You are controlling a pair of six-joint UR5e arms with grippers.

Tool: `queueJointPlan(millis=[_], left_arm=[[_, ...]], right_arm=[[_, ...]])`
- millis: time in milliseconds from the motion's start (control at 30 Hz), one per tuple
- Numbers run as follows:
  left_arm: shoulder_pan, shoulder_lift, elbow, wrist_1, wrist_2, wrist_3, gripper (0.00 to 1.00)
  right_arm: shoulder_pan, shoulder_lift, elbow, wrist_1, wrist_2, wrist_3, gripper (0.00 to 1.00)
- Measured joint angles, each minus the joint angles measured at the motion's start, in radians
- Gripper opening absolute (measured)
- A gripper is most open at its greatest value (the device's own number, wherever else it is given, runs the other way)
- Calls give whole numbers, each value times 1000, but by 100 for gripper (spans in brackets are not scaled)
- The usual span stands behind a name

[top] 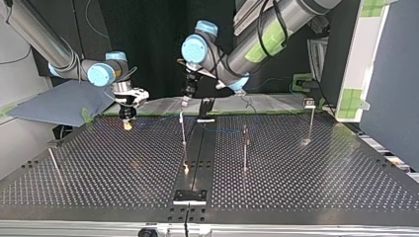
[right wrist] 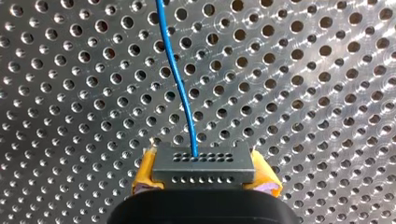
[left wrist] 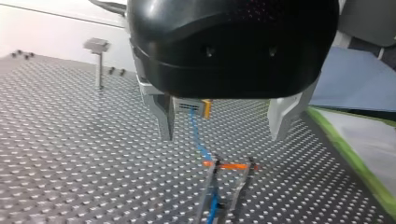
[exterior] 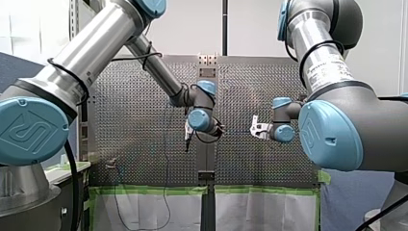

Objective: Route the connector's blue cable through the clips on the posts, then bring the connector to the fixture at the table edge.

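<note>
Presently the yellow-padded right tool (right wrist: 204, 179) is clamped on the small grey rectangular connector (right wrist: 204, 163), held low over the perforated metal worktop (right wrist: 303, 70), near its far edge in the top view. The thin blue cable (right wrist: 180, 84) runs from the connector to an orange-marked metal post clip (left wrist: 229, 165). The left tool (left wrist: 223, 135) hangs wide above that clip, holding nothing. Likely hazards: a taut pull could drag the cable out of the clip or twist the connector in its grip, and the spread left tool could snag the cable. The connector's long axis lies from pad to pad. Its holed, cable-bearing face points sideways, toward the clip.
</note>
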Motion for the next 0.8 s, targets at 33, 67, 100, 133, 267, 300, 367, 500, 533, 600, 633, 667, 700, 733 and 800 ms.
queueJointPlan(millis=[33, 67, 100, 133, 267, 300, 367, 500, 533, 600, 633, 667, 700, 733, 800], left_arm=[[0, 7, -8, 7, -1, -6, 100], [0, 15, -16, 15, -3, -11, 100], [0, 26, -26, 26, -6, -18, 100], [0, 34, -34, 33, -9, -22, 100], [1, 67, -67, 66, -33, -42, 100], [2, 76, -76, 75, -41, -45, 100], [2, 90, -90, 90, -54, -46, 100], [4, 127, -127, 126, -76, -53, 100], [4, 135, -136, 134, -78, -58, 100], [6, 155, -155, 154, -78, -71, 100], [7, 162, -163, 162, -78, -77, 100], [8, 170, -171, 169, -78, -84, 100], [8, 180, -180, 180, -77, -93, 100], [9, 188, -188, 188, -77, -101, 100], [10, 206, -206, 205, -76, -118, 100]], right_arm=[[0, 0, 0, 0, 0, 0, 2], [0, 0, 0, 0, 0, 0, 2], [0, 0, 0, -1, 0, 0, 2], [0, 0, 0, -2, 0, 1, 2], [0, 0, 0, -1, 0, 3, 2], [0, 0, 0, 0, 0, 4, 2], [-1, 0, 0, 2, 0, 4, 2], [-3, 0, 0, 3, 0, 4, 2], [-3, 0, 0, 3, 0, 5, 2], [-4, 0, 0, 2, 0, 5, 2], [-5, 0, -1, 2, 0, 5, 2], [-4, 0, -1, 2, 0, 5, 2], [-4, 0, -1, 2, 0, 5, 2], [-4, 0, 0, 2, 0, 5, 2], [-4, 0, 0, 2, 0, 5, 2]])
